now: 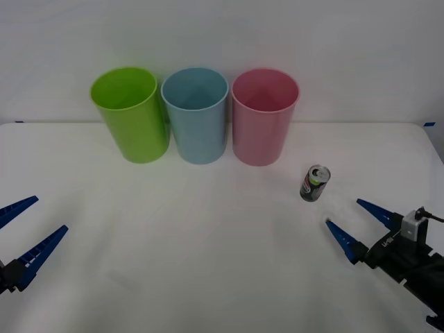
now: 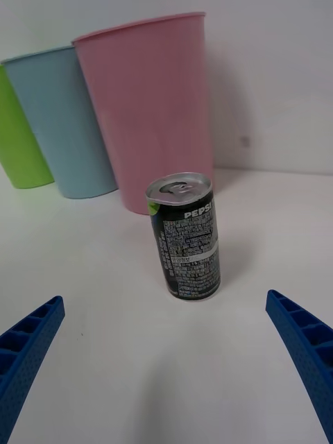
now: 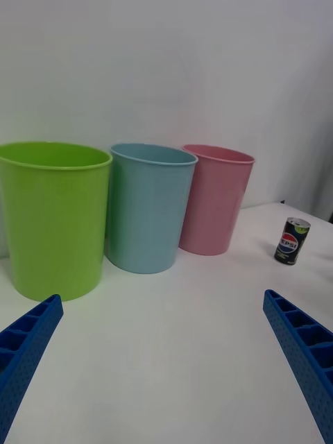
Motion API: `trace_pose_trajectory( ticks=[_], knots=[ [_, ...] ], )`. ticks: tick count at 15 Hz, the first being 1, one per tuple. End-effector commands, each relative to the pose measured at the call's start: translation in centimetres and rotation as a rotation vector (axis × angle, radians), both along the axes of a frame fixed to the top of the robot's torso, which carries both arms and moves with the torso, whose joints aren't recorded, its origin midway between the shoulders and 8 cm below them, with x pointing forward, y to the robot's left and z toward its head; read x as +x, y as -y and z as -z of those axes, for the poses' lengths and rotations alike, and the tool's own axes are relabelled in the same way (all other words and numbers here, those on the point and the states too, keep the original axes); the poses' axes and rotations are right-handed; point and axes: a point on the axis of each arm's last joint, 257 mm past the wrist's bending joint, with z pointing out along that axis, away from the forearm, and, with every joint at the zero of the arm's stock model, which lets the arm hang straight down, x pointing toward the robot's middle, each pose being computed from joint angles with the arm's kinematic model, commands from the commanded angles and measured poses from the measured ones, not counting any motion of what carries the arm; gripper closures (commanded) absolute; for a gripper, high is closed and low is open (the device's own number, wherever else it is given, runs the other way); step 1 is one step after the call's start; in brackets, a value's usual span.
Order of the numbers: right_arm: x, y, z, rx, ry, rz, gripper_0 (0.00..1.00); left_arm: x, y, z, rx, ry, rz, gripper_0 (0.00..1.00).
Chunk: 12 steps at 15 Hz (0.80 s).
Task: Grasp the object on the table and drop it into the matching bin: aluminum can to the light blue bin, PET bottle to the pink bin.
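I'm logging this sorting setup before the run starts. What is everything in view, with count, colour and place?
aluminum can: one, dark with silver top, upright on the table, in front and to the right of the pink bin, apart from it.
lime green bin: one, leftmost of the back row.
light blue bin: one, middle of the row.
pink bin: one, rightmost of the row.
table: one, white, under everything.
left tool: one, blue fingers open, raised above the table's left edge.
right tool: one, blue fingers open, near the can, facing it, not touching.
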Motion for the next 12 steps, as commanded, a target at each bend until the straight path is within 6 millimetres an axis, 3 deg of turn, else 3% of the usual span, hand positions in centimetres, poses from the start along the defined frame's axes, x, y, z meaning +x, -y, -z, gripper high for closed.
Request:
trace_pose_trajectory(
  ticks=[1,8,12],
  knots=[
    [1.4,-0.9,0.3,0.000,-0.002,0.015,0.00,0.0,0.0,0.0,0.000,0.000,0.000,0.00],
    [4.3,-2.5,0.4,-0.025,-0.001,0.058,0.00,0.0,0.0,0.0,0.000,0.000,0.000,0.00],
    [6.4,-2.9,1.6,-0.032,-0.025,0.057,0.00,0.0,0.0,0.0,0.000,0.000,0.000,0.00]
  ],
)
